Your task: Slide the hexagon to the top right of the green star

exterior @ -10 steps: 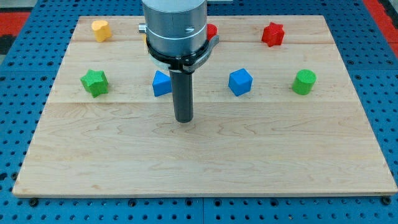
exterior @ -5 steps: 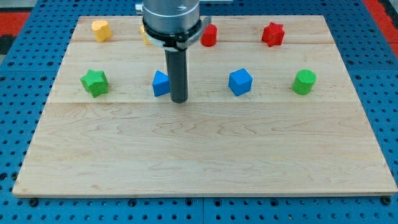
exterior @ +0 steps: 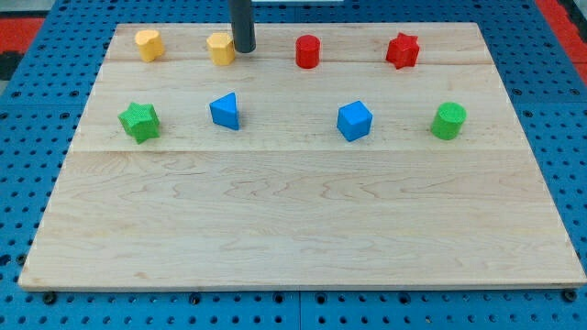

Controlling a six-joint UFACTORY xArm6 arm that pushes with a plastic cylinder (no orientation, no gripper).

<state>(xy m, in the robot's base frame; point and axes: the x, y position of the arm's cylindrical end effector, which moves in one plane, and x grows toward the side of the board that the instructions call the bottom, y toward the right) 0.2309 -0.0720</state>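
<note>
My tip, a bare rod with no claw to open or close, sits against the right side of what looks like the yellow hexagon, up and right of the green star; push leftward gently, stopping short of the other yellow block.

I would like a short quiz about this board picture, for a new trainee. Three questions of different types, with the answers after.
1. True or false: my tip touches the red star.
2. Multiple choice: which block is closest to my tip? A. green star B. yellow block beside the rod C. blue cube
3. Fill in: the block at the far right of the middle row is the green ____.

Key: 1. false, the tip is at the right edge of the yellow block in the top row. 2. B. 3. cylinder.
</note>
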